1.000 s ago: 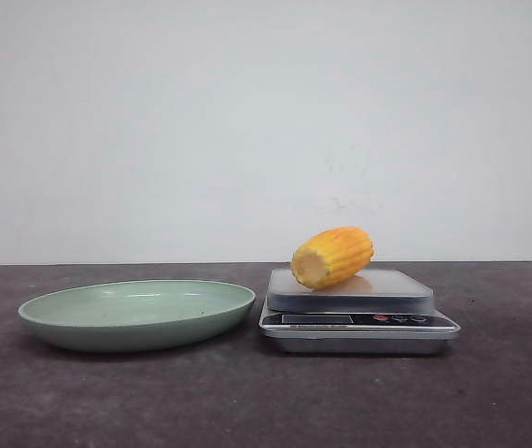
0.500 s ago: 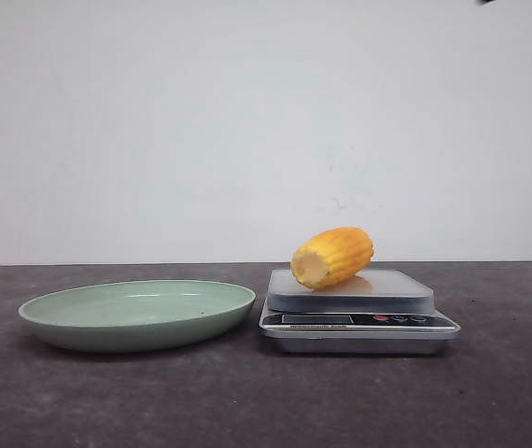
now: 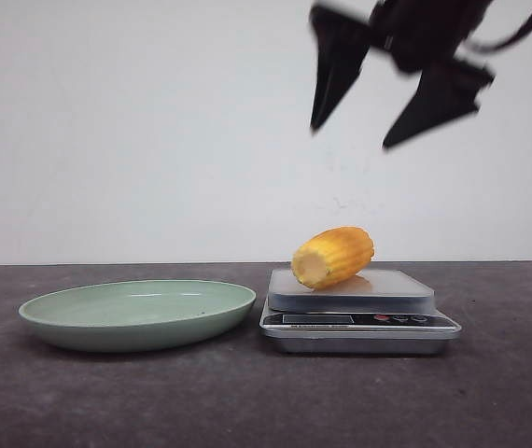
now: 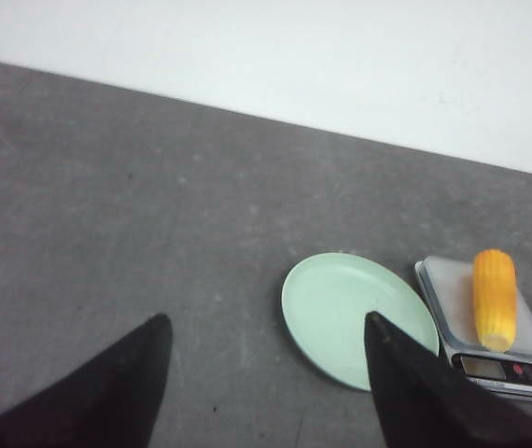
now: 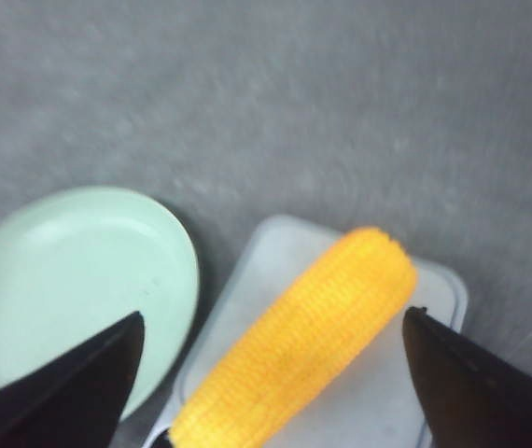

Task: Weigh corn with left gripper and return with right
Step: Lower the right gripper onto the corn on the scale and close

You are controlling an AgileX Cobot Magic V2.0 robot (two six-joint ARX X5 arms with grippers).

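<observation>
Below the spread tool (image 3: 350, 137) — corn (image 3: 333, 257)

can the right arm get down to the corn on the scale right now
Probably yes. The right pincer is open above the corn, which lies bare on the scale, with nothing between them. The plate sits apart.

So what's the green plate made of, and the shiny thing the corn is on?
The plate looks like matte plastic or melamine: even pale green with soft highlights. It could be glazed ceramic. The scale seems to be brushed metal, silver-grey with a dull sheen. The corn looks glossy and uniform, maybe plastic.
</observation>
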